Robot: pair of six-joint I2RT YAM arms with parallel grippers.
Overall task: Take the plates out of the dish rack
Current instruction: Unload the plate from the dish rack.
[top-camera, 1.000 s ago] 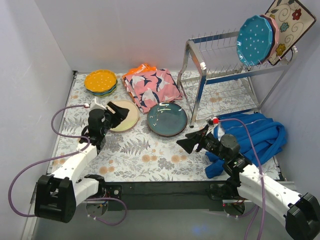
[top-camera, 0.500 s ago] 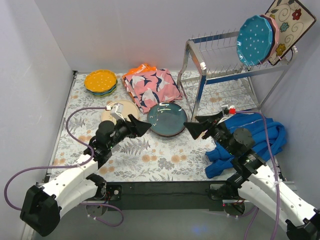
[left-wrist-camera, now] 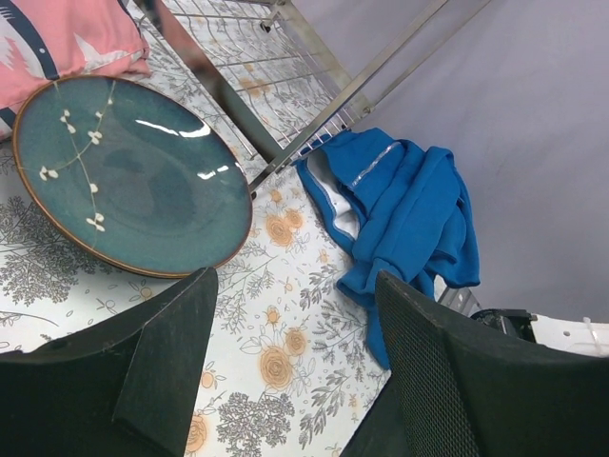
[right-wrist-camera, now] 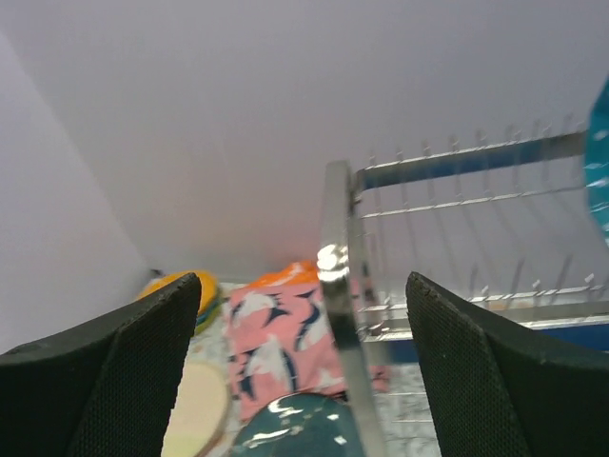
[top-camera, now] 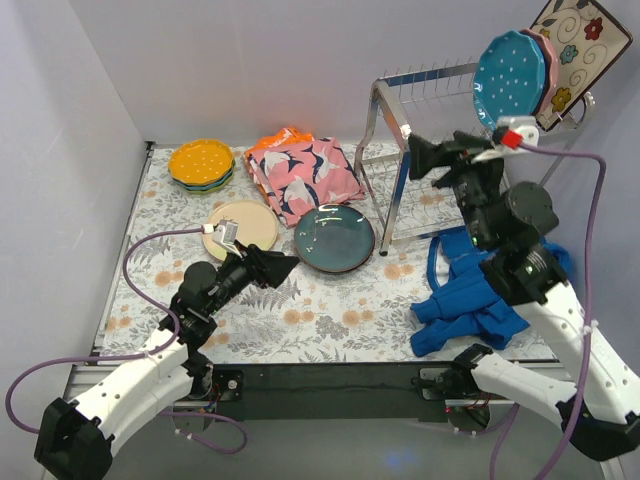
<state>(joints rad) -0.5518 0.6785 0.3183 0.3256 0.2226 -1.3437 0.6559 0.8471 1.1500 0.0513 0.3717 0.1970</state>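
Dish rack (top-camera: 400, 195) stands at the back right of the table (top-camera: 300, 315). There are three plates in its upper tier, all at the far right end. The blue dotted plate (top-camera: 510, 68) is foremost, the pink plate (top-camera: 549, 55) is close behind it, and the square floral plate (top-camera: 578, 45) is hindmost and tilted. I cannot tell whether the first two touch.

Already down on the table are the dark teal plate (top-camera: 334, 238), the cream plate (top-camera: 240, 228) to its left, and an orange-topped stack (top-camera: 201, 160) at the back left. The pink bird-print cloth (top-camera: 303, 172) and the blue garment (top-camera: 480, 300) are not part of the job.

Right gripper (top-camera: 425, 160) is up at upper-tier height, jaws parted, nothing between them. Its wrist view faces the rack's left corner post (right-wrist-camera: 338, 286), with only a sliver of the blue dotted plate at the right edge. It is therefore aimed at the bare end of the tier, with the plates off to one side.

Left gripper (top-camera: 285, 270) is low over the table, near the dark teal plate's rim, partly open and carrying nothing.

Step in hand, as I read it, is the approach for the next plate, most likely the blue dotted one, since it blocks the others.

The next move calls for swinging the right gripper along the tier towards the plates and turning the jaws edge-on to the rim. It should then pinch the rim and lift the plate straight out of the prongs (top-camera: 430, 72) before drawing it away. It needs to stay clear of the corner post and avoid nudging the pink plate.
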